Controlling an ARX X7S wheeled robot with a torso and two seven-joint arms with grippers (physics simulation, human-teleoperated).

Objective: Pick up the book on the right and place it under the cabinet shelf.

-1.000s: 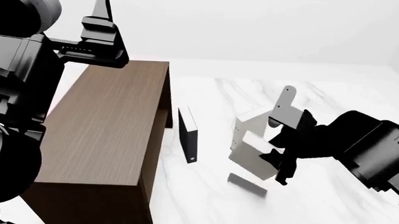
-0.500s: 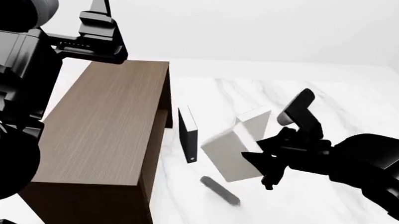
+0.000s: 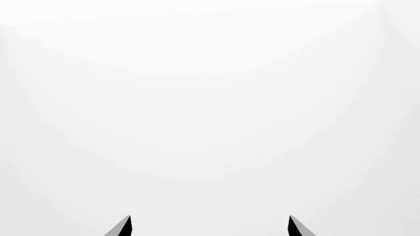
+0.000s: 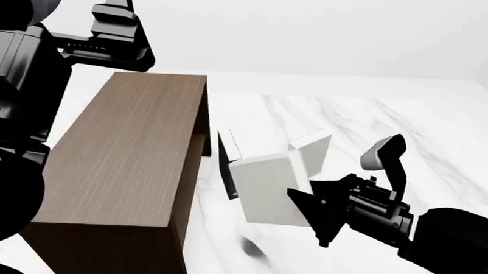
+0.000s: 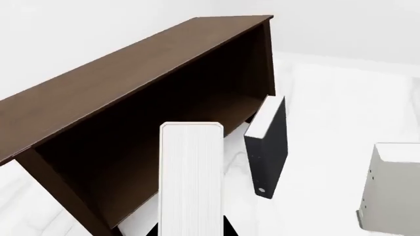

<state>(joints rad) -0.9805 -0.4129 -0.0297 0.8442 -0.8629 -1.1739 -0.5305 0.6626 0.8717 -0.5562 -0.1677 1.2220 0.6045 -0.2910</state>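
The greyish-white book [image 4: 268,188] hangs above the marble table with my right gripper [image 4: 305,207] shut on its lower right edge. It is tilted, its broad cover facing the head camera, just right of the cabinet shelf [image 4: 129,157]. In the right wrist view the book [image 5: 192,172] points edge-on at the dark brown cabinet shelf [image 5: 131,93], whose open side and inner board face it. My right gripper [image 5: 192,229] clamps the book from both sides. My left gripper [image 3: 208,227] is open and empty, raised over the cabinet's far left [image 4: 122,23].
A thin black book [image 4: 226,150] stands upright between the cabinet and the held book, also in the right wrist view [image 5: 269,147]. A cream-white book [image 4: 315,149] with spine dots stands behind and to the right [image 5: 392,187]. The white marble table [image 4: 407,124] stretches right.
My right arm has carried the book left toward the cabinet and turned its broad cover toward the head camera. The book now overlaps the black book in view. The left arm barely moved.
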